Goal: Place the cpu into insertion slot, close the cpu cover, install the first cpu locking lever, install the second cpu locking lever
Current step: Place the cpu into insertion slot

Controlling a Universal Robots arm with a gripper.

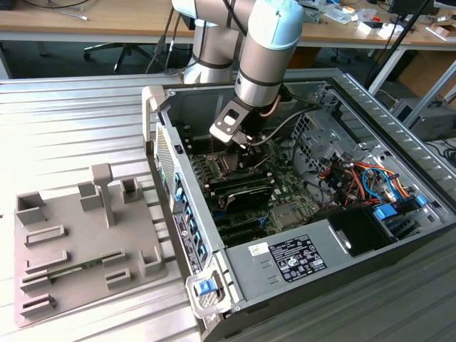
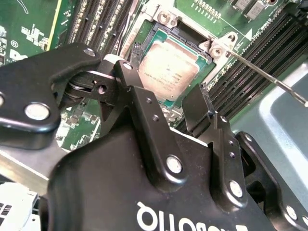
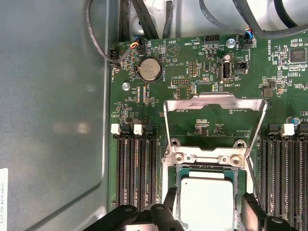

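Claw [image 2: 161, 86] over the open computer case [image 1: 187, 221], its fingers [image 2: 144, 115] spread and gripping nothing. The chip [image 2: 168, 67] lies flat in its socket just below the claw, showing between the two fingers in both wrist views. The cover [image 3: 216, 100] is swung open beyond the chip, hinged at the socket's edge. A thin lever [image 2: 264, 75] juts out beside the socket.

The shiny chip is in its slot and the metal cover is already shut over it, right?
No. The cpu is in its slot, but the cpu cover is open, swung back off it, as the first wrist view shows.
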